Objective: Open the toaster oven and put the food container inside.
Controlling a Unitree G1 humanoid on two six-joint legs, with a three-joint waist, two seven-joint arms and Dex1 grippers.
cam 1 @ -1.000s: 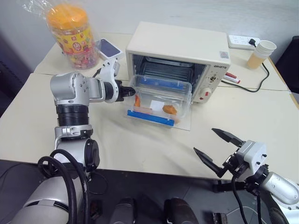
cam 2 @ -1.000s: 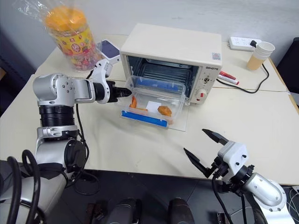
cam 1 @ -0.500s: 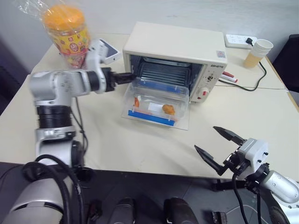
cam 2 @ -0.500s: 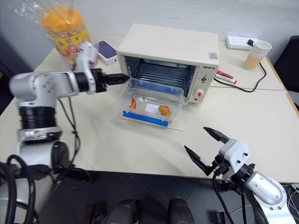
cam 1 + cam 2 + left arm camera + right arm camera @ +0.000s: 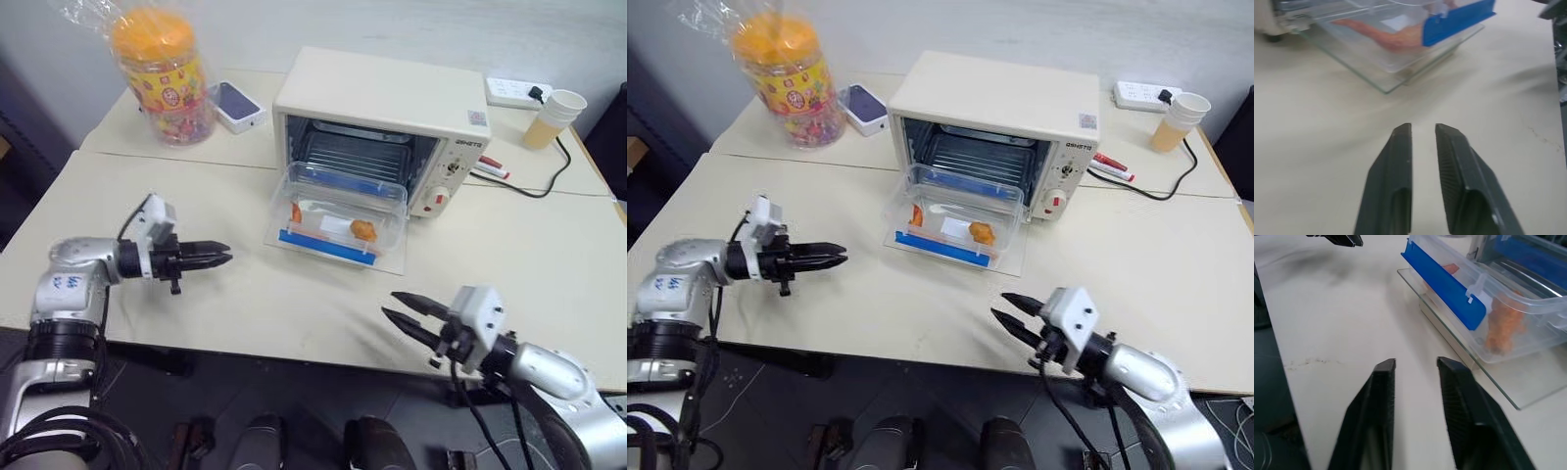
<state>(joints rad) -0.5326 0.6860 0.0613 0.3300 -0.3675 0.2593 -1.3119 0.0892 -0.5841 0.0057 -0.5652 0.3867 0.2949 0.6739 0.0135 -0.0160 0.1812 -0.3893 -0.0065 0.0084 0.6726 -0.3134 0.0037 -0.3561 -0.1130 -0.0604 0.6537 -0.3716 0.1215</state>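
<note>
We see the toaster oven [image 5: 377, 127] w/ its glass door [image 5: 392, 257] dropped flat on the table [image 5: 245, 284]; the food container [image 5: 338, 213] sits on that door, back end just inside the oven mouth, blue clip facing us. Left gripper [image 5: 223, 255] is above the table well left of the container, fingers nearly together, holding nothing. Right gripper [image 5: 394, 305] is near the table's front edge, fingers a narrow gap apart, also empty.
</note>
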